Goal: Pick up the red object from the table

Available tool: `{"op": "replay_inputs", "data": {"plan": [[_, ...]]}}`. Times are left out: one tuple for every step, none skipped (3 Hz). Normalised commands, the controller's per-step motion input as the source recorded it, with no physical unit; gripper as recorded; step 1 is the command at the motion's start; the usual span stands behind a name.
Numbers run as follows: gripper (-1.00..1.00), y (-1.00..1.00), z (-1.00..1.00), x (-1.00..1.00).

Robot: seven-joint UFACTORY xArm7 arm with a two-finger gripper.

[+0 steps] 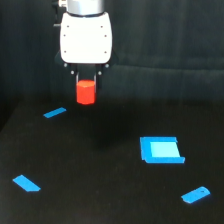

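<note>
The flat matte black table [100, 200] spreads out wide beneath the tool, dark and plain, running back to a black curtain [165, 30] that hangs behind it. Above all this sits the arm's white rounded gripper housing [85, 37], with the gripper [86, 86] pointing straight down from it. Its dark fingers are clamped on the small bright red-orange stubby block [86, 92], which hangs upright between them, lifted clear of the table surface, only its upper edge tucked between the fingers.

Below the tool and off toward the exterior view's right lies a square flat blue piece [161, 150], the biggest of the loose parts. Farther that way and nearer the camera rests a rounded blue strip [196, 194]. Toward the exterior view's left, well below the tool, lies a slanted blue bar [26, 183]. Just below the held block and slightly left lies a thin blue sliver [54, 113].
</note>
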Motion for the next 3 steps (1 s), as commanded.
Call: {"op": "replay_inputs", "data": {"plan": [[-1.0,-0.03,0.11,-0.07],[-0.93,-0.02,-0.03,0.08],[-0.95,0.03,0.1,0.17]]}}
